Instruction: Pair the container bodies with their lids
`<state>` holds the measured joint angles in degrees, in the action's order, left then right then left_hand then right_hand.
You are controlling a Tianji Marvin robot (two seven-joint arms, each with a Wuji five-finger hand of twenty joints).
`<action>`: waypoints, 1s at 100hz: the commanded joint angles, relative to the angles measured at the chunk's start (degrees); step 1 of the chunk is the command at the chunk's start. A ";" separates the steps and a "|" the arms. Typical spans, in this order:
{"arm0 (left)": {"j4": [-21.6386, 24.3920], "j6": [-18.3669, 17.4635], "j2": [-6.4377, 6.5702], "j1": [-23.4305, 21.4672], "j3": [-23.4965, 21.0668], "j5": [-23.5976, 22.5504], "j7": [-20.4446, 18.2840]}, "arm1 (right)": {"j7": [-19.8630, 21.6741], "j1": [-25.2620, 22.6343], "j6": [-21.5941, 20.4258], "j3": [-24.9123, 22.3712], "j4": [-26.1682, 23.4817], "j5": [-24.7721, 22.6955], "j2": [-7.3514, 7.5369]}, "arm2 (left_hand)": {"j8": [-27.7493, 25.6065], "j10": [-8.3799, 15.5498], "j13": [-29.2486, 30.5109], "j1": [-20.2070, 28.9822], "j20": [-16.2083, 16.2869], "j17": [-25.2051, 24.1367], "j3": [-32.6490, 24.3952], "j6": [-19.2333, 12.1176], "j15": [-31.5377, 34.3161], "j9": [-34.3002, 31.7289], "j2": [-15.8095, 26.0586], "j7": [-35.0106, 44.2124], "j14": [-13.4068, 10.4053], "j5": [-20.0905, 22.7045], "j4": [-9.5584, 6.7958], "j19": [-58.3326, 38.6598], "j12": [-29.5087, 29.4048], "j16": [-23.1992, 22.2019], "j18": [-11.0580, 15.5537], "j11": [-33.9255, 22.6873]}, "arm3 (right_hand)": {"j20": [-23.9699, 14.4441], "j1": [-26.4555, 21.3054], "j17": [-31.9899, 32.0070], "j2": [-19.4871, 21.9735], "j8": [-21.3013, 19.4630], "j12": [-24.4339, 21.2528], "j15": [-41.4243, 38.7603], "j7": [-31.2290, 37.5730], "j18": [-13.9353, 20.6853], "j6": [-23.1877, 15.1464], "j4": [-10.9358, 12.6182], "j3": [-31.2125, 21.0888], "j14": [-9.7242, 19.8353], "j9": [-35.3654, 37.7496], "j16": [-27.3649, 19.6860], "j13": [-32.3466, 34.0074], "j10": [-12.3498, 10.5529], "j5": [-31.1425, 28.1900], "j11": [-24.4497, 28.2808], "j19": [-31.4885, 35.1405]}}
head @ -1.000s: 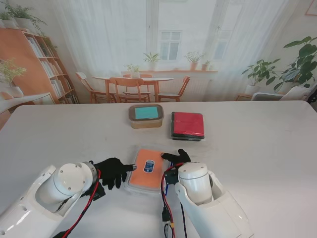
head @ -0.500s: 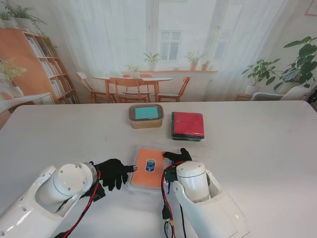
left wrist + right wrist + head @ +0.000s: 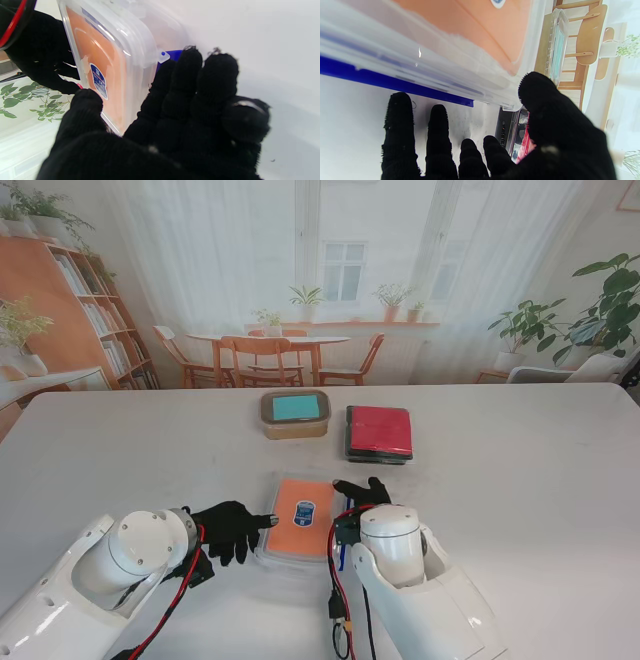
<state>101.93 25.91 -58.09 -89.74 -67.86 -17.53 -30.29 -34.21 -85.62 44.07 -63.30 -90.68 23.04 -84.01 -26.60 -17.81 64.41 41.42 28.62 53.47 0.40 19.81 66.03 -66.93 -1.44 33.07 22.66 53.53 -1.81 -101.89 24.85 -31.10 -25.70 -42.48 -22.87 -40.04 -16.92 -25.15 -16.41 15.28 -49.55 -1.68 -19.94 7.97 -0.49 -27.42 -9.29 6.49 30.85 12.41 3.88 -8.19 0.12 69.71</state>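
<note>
Right hand, fingers spread, now flanks the right edge of the clear plastic container w/ orange lid; vs. 1 s ago it has shifted slightly toward the far right corner, thumb by the lid rim. Left hand, also spread, stays against the left edge w/ thumb on the lid. Container sits near the worktop front edge, approx. centre, barely moved. Judgement: lid seated, being pressed/aligned; pair nearly complete. Teal-lidded brown tub and red-lidded black box sit farther back.
</note>
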 commanded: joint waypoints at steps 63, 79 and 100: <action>-0.05 0.37 -0.05 -0.12 0.44 0.33 -0.50 | 3.87 -1.01 2.40 -0.40 -0.12 -1.23 0.51 | 0.46 0.58 1.89 1.33 -0.31 3.58 0.81 -0.98 3.18 -2.25 -0.56 0.76 5.46 1.75 0.19 -7.67 0.47 -0.22 9.25 -1.87 | 0.91 0.69 -2.80 1.72 -4.75 7.21 7.13 0.16 -3.84 0.20 0.96 0.83 -11.24 0.15 -4.92 11.22 6.48 -0.22 1.69 -2.27; -0.10 0.53 -0.02 -0.03 0.67 0.45 -0.60 | 3.61 -0.99 1.96 -0.50 -0.45 -0.88 0.59 | 0.50 0.56 1.86 1.38 -0.28 3.58 0.78 -0.92 3.16 -2.21 -0.56 0.74 5.53 1.81 0.18 -7.69 0.46 -0.22 9.15 -1.86 | 0.34 -1.11 -4.79 2.14 -4.99 9.11 -2.51 0.00 -1.26 0.27 1.01 1.36 -6.85 0.22 -0.86 17.17 6.12 -0.21 1.37 -0.23; -0.09 0.52 -0.06 -0.06 0.61 0.47 -0.46 | 2.79 -1.10 1.62 -0.90 -0.93 -1.11 0.54 | 0.56 0.55 1.82 1.33 -0.26 3.58 0.80 -0.95 3.14 -2.23 -0.53 0.69 5.55 1.82 0.18 -7.68 0.46 -0.23 9.13 -1.86 | -0.27 -3.68 -6.01 2.75 -4.94 10.10 -8.90 -0.03 0.20 0.99 1.17 1.91 -4.39 0.19 1.95 18.84 6.16 -0.23 1.58 1.24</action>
<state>101.90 26.30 -58.03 -89.60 -67.34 -17.26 -30.58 -31.92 -86.26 45.78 -63.98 -91.82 21.70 -83.43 -26.60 -17.81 64.42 41.42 28.62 53.48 0.40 19.81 66.03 -66.93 -1.44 33.07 22.66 53.54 -1.81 -101.90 24.85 -31.10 -25.70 -42.49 -22.36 -41.92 -21.95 -22.88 -20.82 24.82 -55.12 -1.62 -21.09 8.97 -0.46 -26.80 -16.06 5.85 31.19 29.04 3.10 -8.19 0.62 68.23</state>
